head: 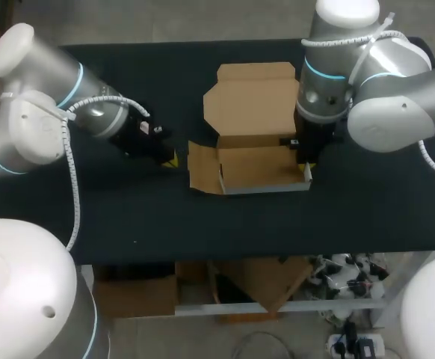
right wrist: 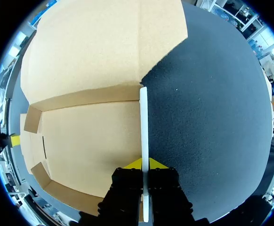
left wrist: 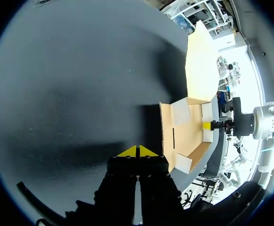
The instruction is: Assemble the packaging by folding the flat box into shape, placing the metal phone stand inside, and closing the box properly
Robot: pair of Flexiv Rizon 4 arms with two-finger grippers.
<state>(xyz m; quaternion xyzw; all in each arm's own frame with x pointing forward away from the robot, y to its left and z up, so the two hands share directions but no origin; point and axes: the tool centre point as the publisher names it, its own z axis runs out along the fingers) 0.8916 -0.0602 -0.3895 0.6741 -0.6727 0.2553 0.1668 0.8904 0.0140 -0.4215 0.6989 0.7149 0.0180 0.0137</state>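
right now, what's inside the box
Only bare cardboard floor shows inside the box; nothing lies on it. The right gripper pinches its side wall. In the head view my right arm hides the corner by that wall.

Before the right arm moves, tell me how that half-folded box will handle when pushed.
Probably light: the cardboard box is thin, empty board, so it should slide easily. Likely floppy: its lid lies open. The side wall pinched by the right gripper may bend.
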